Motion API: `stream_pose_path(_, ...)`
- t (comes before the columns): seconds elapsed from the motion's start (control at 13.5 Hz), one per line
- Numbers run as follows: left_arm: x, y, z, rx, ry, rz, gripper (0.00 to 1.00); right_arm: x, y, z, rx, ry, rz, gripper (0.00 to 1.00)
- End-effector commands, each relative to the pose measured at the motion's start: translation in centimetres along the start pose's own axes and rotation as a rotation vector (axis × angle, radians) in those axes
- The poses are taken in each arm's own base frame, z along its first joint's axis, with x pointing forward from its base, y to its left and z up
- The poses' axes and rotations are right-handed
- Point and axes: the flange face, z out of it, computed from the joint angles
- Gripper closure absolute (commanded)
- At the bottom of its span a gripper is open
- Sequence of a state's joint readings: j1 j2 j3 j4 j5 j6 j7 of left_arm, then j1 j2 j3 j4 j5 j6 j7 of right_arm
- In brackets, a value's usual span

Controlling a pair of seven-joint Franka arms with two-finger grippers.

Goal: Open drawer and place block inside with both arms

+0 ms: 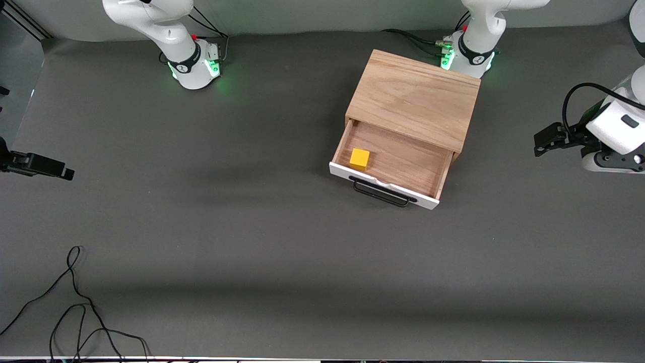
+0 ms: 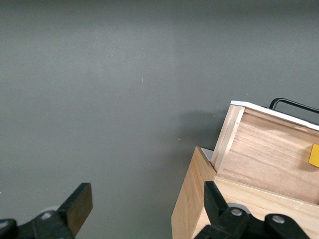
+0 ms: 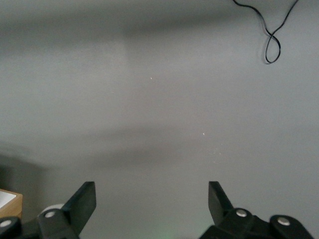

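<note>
The light oak cabinet (image 1: 413,98) stands toward the left arm's end of the table. Its drawer (image 1: 403,164) is pulled out toward the front camera, with its white front panel and black handle (image 1: 381,194). The yellow block (image 1: 359,159) lies inside the drawer, in the corner by the front panel. In the left wrist view the drawer (image 2: 269,149) and an edge of the block (image 2: 314,155) show. My left gripper (image 1: 541,143) (image 2: 148,201) hangs open and empty beside the cabinet. My right gripper (image 1: 63,174) (image 3: 152,199) is open and empty over bare table at the right arm's end.
A loose black cable (image 1: 75,302) (image 3: 271,40) curls on the grey table (image 1: 227,227) near the front camera at the right arm's end. The two arm bases (image 1: 194,65) (image 1: 468,53) stand along the table's back edge, the left one close to the cabinet.
</note>
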State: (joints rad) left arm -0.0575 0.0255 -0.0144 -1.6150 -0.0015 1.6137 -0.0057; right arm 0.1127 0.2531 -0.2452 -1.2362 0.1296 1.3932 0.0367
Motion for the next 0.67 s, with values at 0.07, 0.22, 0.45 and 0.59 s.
stream_pose_path(0.07,-0.4,0.1,-0.2,0.000,-0.005,-0.012,0.00,-3.1,0.7,0.0,0.012,0.014,-0.029,0.00)
stream_pose_path(0.22,-0.4,0.1,-0.3,0.000,-0.004,-0.012,0.00,-4.7,0.8,-0.3,0.027,0.045,-0.035,0.00)
stream_pose_path(0.45,-0.4,0.2,-0.4,-0.001,-0.002,-0.011,0.00,-5.7,-0.8,-1.4,-0.069,0.078,-0.078,0.00)
stream_pose_path(0.59,-0.4,0.1,-0.2,0.000,-0.007,-0.011,0.00,-6.1,-1.4,-1.5,-0.076,0.079,-0.088,0.00)
